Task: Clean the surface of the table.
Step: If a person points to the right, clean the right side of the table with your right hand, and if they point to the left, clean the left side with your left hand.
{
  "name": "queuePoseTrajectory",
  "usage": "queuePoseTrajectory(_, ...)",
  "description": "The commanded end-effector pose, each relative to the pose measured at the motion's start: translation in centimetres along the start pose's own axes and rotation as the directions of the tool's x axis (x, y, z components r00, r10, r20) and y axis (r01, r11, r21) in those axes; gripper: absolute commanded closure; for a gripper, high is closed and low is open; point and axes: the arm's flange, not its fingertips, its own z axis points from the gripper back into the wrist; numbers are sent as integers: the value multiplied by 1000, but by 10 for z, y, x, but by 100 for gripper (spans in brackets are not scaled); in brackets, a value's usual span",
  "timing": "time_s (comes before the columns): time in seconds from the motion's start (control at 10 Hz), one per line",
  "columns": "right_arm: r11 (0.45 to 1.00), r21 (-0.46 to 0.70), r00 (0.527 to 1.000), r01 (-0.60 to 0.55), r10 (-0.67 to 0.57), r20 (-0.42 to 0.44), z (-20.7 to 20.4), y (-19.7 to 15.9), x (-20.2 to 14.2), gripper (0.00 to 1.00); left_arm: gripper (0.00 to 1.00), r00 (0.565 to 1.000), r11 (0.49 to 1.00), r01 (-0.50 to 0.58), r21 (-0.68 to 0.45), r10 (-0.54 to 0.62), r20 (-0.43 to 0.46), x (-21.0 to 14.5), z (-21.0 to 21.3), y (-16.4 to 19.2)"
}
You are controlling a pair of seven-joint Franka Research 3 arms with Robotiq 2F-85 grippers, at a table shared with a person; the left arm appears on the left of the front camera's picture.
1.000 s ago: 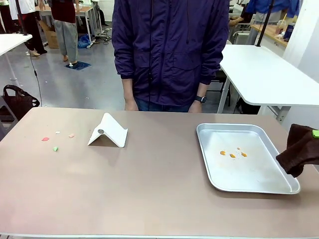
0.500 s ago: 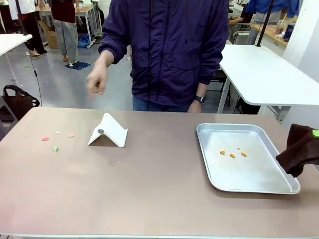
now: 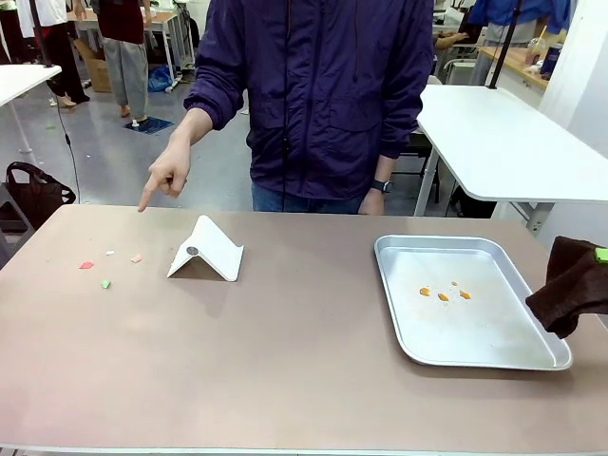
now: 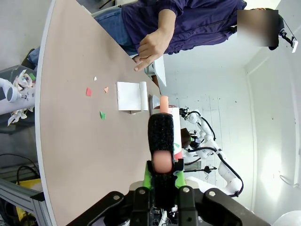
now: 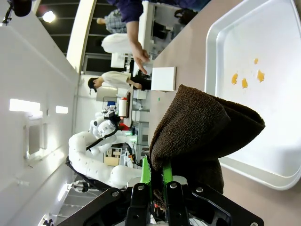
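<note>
Cloth (image 5: 202, 127) clamped in right end effector (image 5: 156, 176), hanging just over tray (image 5: 282, 56) edge, presumably ready for wiping. Left end effector (image 4: 162, 175) clamped on black-pink tool (image 4: 162, 136). Tabletop (image 4: 70, 155) lies ahead of it. Person's hand (image 4: 149, 47) points toward scraps (image 4: 88, 91) beyond tool tip.

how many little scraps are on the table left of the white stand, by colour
red scrap: 1
white scrap: 1
salmon scrap: 1
green scrap: 1
total on the table: 4
</note>
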Motion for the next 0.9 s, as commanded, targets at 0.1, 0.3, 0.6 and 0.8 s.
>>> queuePoseTrajectory(0.1,1000,0,1000,5,-5,-8,3,7,-2,100,91,1000,1000,7,-18,-7,-13,-2,2,-3)
queuePoseTrajectory(0.3,1000,0,1000,5,-5,-8,3,7,-2,100,91,1000,1000,7,-18,-7,-13,-2,2,-3)
queuePoseTrajectory(0.6,1000,0,1000,5,-5,-8,3,7,-2,100,80,998,999,34,41,-36,52,-7,-14,-7)
queuePoseTrajectory(0.8,1000,0,1000,5,-5,-8,3,7,-2,100,80,987,985,103,137,-118,109,-15,-40,-11)
